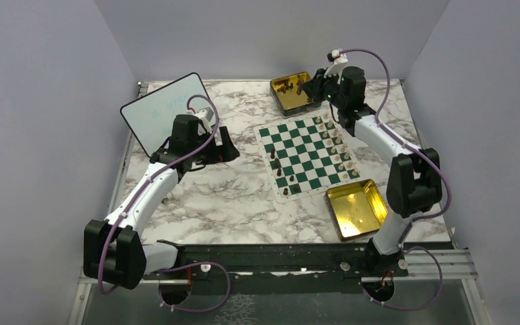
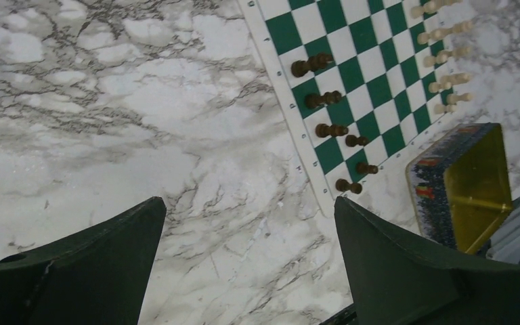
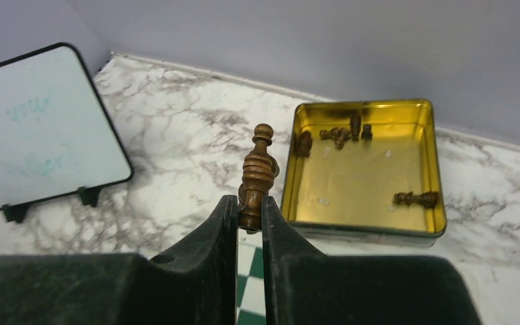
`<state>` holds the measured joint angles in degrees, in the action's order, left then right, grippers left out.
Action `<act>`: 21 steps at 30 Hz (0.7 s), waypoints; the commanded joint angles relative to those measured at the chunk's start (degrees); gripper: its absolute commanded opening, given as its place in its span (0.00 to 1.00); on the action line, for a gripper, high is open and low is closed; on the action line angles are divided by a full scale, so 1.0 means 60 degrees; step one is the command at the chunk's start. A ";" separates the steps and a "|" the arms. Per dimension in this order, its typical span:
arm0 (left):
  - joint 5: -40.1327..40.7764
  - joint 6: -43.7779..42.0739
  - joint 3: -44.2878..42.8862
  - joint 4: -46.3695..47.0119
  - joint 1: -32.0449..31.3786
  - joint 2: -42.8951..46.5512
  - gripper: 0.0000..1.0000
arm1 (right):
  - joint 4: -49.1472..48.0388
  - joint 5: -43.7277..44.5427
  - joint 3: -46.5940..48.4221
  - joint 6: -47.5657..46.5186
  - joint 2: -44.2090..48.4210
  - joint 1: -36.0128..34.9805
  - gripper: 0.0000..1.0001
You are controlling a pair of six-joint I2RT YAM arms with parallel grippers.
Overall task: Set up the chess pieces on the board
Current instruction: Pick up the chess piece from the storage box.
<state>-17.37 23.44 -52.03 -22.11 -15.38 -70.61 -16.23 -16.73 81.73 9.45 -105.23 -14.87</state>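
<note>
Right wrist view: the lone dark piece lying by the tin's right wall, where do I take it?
Pinch the piece across its slim middle, coming straight down. It lies alone on its side, and the tin walls block any sideways approach.

We are seeing the board [image 1: 308, 153] lying right of centre on the table [image 1: 210, 196], chess pieces [image 1: 342, 157] lining its left and right edges, far tin [image 1: 279, 101] behind it, near tin [image 1: 360, 215] before it, whiteboard [image 1: 159, 108] far left.
</note>
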 commanded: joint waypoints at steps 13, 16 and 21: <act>-0.2736 0.1090 -0.1861 0.1694 -0.0030 -0.1750 0.86 | 0.2387 -0.1927 -0.2863 0.2260 0.3451 0.0045 0.01; -0.2682 0.1497 -0.1996 0.1981 -0.0030 -0.1907 0.82 | 0.2356 -0.2140 -0.3375 0.2570 0.3754 0.0045 0.01; -0.2261 0.1487 -0.1905 0.2476 -0.0299 -0.1817 0.79 | 0.2188 -0.2708 -0.4079 0.2880 0.4003 0.0046 0.01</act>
<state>-30.70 31.42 -62.17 -12.32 -15.55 -81.93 -3.40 -28.18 59.68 24.27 -83.02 -14.87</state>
